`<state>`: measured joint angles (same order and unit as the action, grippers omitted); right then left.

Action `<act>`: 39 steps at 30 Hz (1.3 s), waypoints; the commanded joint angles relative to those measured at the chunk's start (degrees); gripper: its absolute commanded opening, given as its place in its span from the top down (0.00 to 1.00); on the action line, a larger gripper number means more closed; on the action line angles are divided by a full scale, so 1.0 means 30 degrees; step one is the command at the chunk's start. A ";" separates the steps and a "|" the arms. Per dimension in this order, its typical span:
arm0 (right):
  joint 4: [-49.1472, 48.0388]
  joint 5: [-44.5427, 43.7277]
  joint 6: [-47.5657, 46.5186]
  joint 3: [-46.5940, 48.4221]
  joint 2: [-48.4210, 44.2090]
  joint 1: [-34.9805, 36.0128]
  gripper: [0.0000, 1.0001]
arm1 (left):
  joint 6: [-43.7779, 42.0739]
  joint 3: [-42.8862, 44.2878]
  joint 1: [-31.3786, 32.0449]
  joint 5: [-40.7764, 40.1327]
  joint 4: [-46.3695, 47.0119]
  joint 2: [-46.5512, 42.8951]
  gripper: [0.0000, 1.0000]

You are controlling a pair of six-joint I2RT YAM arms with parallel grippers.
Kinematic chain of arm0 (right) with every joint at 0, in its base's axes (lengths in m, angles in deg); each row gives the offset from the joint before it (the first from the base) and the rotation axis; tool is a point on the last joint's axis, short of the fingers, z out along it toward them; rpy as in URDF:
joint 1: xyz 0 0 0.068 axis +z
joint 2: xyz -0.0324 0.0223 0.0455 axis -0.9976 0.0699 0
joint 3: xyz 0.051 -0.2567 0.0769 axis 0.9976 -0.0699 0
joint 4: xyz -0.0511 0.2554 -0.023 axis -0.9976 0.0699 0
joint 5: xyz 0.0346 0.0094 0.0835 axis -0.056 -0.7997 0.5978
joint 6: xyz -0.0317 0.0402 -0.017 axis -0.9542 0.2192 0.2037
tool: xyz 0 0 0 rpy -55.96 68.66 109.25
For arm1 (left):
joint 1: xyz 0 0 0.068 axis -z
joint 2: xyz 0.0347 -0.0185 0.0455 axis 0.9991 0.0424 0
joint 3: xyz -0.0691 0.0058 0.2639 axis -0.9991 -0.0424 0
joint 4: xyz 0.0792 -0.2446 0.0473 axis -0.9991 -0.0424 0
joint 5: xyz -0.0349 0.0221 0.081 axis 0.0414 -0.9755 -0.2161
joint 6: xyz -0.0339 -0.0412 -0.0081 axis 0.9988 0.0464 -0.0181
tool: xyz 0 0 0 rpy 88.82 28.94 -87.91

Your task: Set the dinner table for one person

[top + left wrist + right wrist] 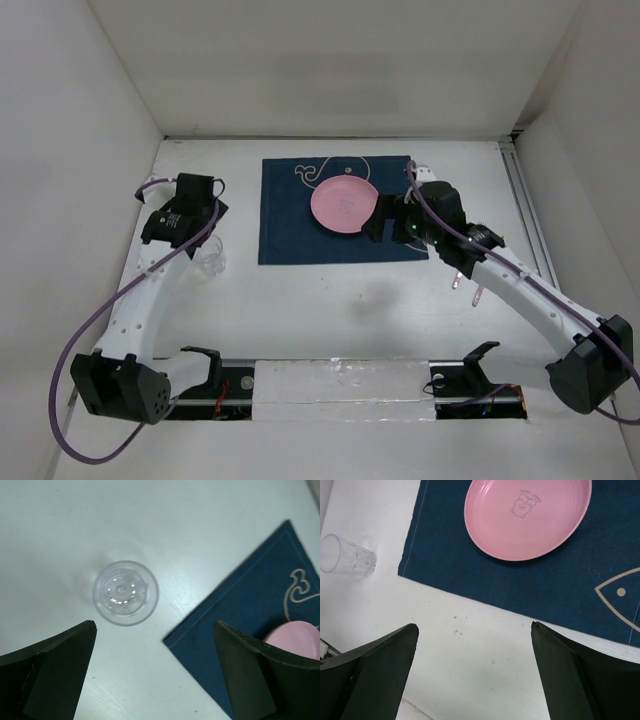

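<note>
The white dinner table (330, 320) carries a navy placemat (290, 225) with white fish drawings. A pink plate (343, 205) lies on the mat and also shows in the right wrist view (527, 517). A clear glass (210, 258) stands upright on the table just left of the mat; it also shows in the left wrist view (125, 592). My left gripper (198, 232) hovers open and empty above the table (150, 520) by the glass. My right gripper (380, 222) is open and empty at the plate's right edge, over the mat's near edge (600, 605).
Two small pink utensil ends (458, 280) stick out from under the right forearm, right of the mat. White walls enclose the table on three sides. A rail (520, 200) runs along the right edge. The arm bases stand at the near edge.
</note>
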<state>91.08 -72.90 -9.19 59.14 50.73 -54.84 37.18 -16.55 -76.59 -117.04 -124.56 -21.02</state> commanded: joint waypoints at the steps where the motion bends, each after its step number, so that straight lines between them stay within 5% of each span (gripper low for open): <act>1: -0.1668 0.0027 -0.0208 0.0866 0.0238 0.0396 0.00 | 0.0985 -0.1826 -0.0728 -0.0595 -0.0572 -0.0916 0.00; 8: -0.2138 0.0469 -0.0208 0.1306 0.1236 0.1187 0.00 | 0.2008 -0.5050 -0.1989 -0.0771 0.0715 -0.0744 0.03; 16: -0.2314 0.0469 -0.0034 0.1481 0.1852 0.1538 0.00 | 0.3153 -0.6841 -0.1991 -0.0830 0.2854 0.1014 0.20; 23: -0.2314 0.0469 -0.0032 0.1860 0.2203 0.1948 0.00 | 0.3563 -0.7104 -0.1991 -0.1005 0.2858 0.2393 0.54; 28: -0.2488 0.0293 -0.0032 0.2270 0.2555 0.2300 0.00 | 0.2571 -0.6579 -0.1991 -0.1210 0.3061 0.1281 0.88; 30: -0.2722 0.0293 0.0143 0.2507 0.3343 0.2679 0.00 | 0.1576 -0.6577 -0.1817 -0.0335 0.4166 0.0871 1.00; 39: -0.1377 -0.1316 0.0143 0.7751 0.8092 0.5142 0.00 | -0.4140 -0.6753 -0.0233 0.7543 0.9299 0.0049 1.00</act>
<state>87.34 -73.82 -8.93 76.71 73.46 -41.33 31.30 -37.56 -77.29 -104.05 -103.90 -19.29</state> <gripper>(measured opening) 0.999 0.017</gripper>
